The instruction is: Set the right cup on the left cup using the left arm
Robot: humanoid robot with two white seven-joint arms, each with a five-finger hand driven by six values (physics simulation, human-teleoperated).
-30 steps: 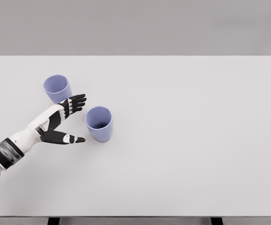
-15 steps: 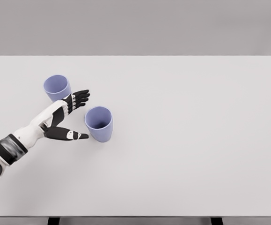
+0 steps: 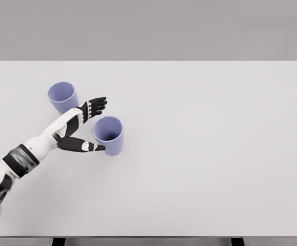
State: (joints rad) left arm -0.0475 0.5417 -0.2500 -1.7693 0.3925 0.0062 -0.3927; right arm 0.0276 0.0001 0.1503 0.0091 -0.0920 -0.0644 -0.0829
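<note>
**Left hand spread wide at the right cup**

The left hand [image 3: 86, 125] is open — fingers [image 3: 98, 104] fanned toward the far side, thumb [image 3: 89, 147] stretched out low on the near side — and it grips nothing yet. The right cup [image 3: 109, 135] stands upright on the desk [image 3: 215, 143], just to the right of the palm, sitting in the gap between thumb and fingers. The thumb tip looks to be at the cup's near-left wall; whether it touches, I can't tell. The cup's axis is vertical, mouth up, so this reads as a side grasp — the hand needs only close across it. The left cup [image 3: 62, 96] waits upright, farther off and to the left, just beyond the forearm. The right arm is out of view.
</note>
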